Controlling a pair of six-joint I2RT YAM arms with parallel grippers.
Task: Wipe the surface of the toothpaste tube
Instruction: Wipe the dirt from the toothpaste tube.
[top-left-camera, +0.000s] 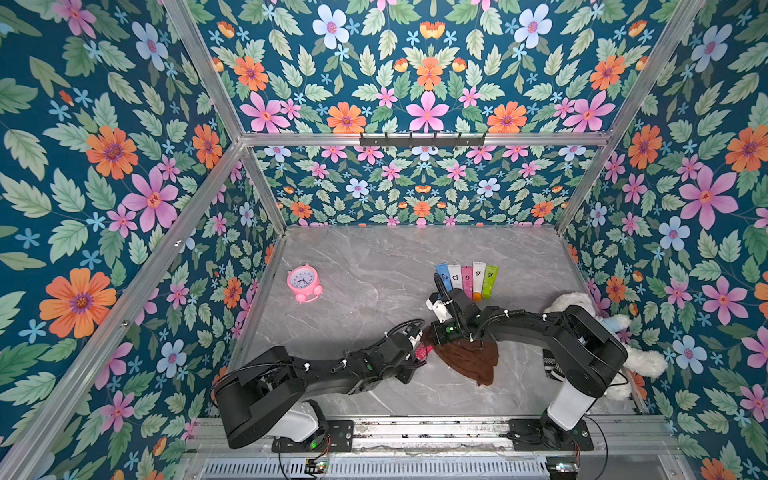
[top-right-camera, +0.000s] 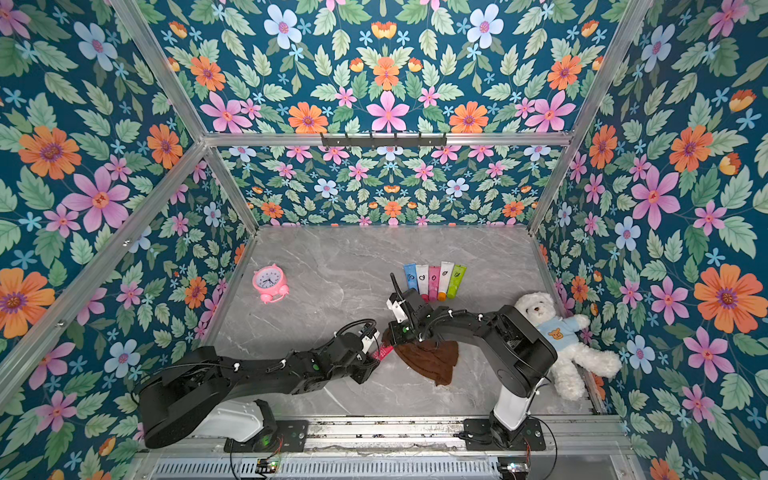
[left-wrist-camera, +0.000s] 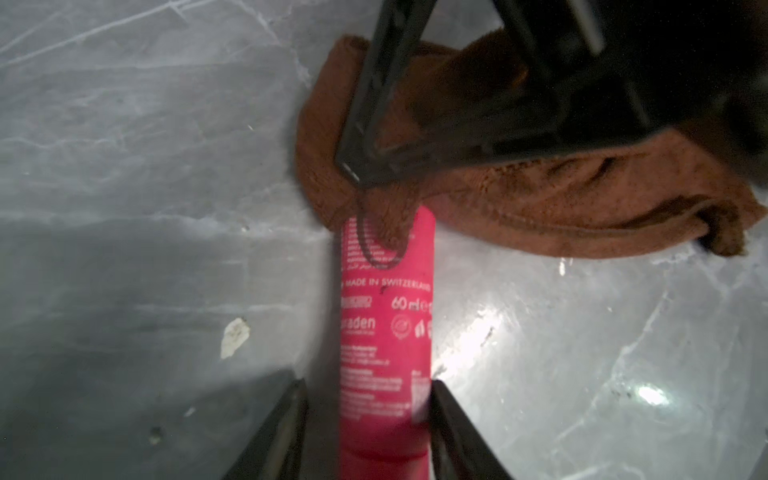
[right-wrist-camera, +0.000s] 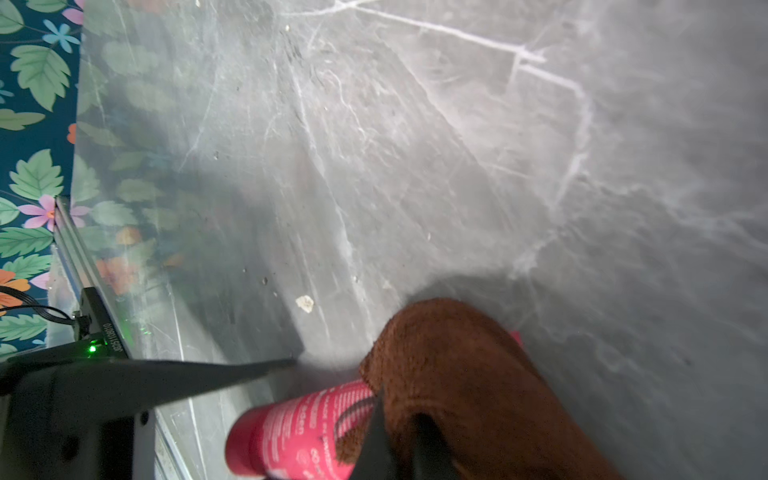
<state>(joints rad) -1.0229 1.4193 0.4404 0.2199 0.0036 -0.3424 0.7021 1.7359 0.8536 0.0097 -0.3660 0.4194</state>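
Risk noted: your left gripper (left-wrist-camera: 368, 384) stands part open astride the pink toothpaste tube (left-wrist-camera: 386, 324), with one finger clear of it and the other against it, so any hold looks slack. Your right gripper (right-wrist-camera: 399, 424) is clamped on the brown cloth (left-wrist-camera: 540, 208), which drapes the tube's other end, near the centre of the table (top-left-camera: 374, 257). A wipe stroke could drag or roll the unpinned tube. The surface is glossy grey marble-look, with a pale fleck (left-wrist-camera: 235, 336) beside the tube. Also present: pink alarm clock (top-left-camera: 304, 282) far left, five tubes (top-left-camera: 467, 278) behind the grippers, teddy bear (top-right-camera: 557, 336) at the right wall. Floral panels enclose everything.
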